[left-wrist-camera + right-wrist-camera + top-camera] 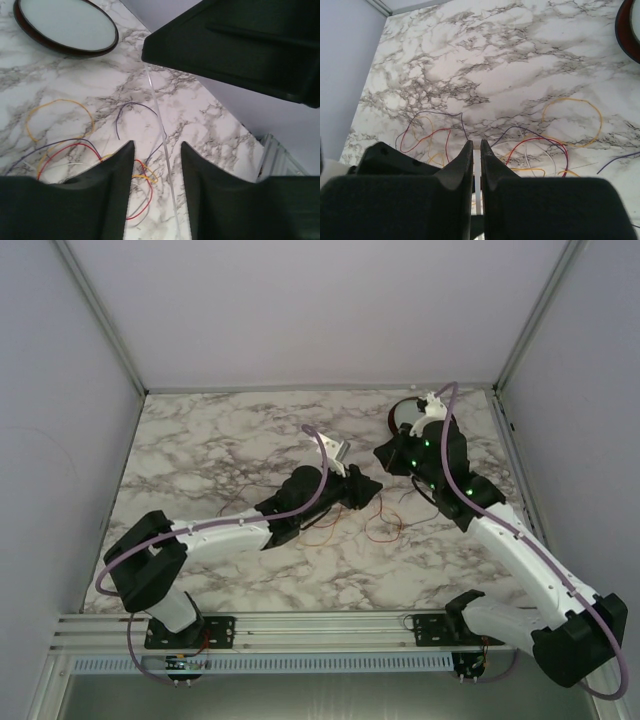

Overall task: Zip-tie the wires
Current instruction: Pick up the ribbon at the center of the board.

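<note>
Finding: the left gripper (157,145) hangs over the middle of the table (220,440), a little toward the right edge. Its jaws stand apart with a clear gap between them.

A thin clear tie (157,125) runs lengthwise through that gap. In the left wrist view it appears to touch neither finger.

The right gripper (476,144) sits just beyond the left one, toward the far right corner. Its jaws are pressed together, and the far end of the tie leads into its tip, so we judge that it is pinching the tie.

The wires (75,144) lie loose on the table under and beside the left gripper, on the side of its left finger. They form scattered loops of yellow, red and purple. They are not gathered and we see no single long axis.

The tie lies beside this sprawl, not around it. We cannot tell whether any strand crosses it beneath the fingers.

The left arm is the nearer to the wires. The right arm is slightly farther, toward the dish (65,25) in the far right corner.

Judgement: the coming move turns on the tie's line through the left jaws. Closing there would take the tie, not the wires. The wires are not yet bundled.
</note>
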Controlling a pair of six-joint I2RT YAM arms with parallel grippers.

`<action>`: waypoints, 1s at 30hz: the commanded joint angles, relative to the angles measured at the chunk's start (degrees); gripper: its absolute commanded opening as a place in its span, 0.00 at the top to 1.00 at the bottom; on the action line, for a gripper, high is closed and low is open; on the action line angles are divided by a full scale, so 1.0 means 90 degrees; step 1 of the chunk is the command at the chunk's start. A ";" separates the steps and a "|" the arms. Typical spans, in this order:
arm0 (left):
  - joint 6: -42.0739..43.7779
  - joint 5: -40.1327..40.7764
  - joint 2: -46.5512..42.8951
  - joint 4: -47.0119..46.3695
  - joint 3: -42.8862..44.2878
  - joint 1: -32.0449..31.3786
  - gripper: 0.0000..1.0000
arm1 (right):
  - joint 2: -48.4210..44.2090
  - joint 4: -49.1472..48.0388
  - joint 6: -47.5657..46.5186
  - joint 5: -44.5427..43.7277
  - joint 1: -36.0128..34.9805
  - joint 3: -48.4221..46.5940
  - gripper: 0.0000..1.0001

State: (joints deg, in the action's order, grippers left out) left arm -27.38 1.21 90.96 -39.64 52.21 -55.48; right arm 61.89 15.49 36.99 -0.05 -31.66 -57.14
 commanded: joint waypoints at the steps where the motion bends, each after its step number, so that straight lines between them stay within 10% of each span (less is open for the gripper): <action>1: 0.0191 0.0156 0.0155 -0.0362 0.0233 -0.0039 0.65 | -0.0148 -0.0311 0.0158 0.0129 -0.0086 -0.0032 0.99; 8: 0.0312 0.0193 0.0177 -0.0370 0.0265 -0.0036 1.00 | -0.0092 -0.0332 0.0127 0.0136 -0.0093 -0.0065 0.95; 17: -0.0113 0.0091 -0.0196 -0.0521 -0.0015 0.0058 1.00 | -0.0677 -0.0333 -0.0490 -0.0074 0.0003 -0.0162 0.21; 30: -0.1174 -0.1288 -0.0664 -0.2573 -0.0585 0.0130 1.00 | -0.1464 -0.2217 -0.0151 0.2079 0.0060 0.1185 0.31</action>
State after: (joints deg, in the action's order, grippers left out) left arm -34.35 -5.39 86.74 -52.84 47.55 -54.48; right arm 50.92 4.51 33.23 11.57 -31.31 -48.49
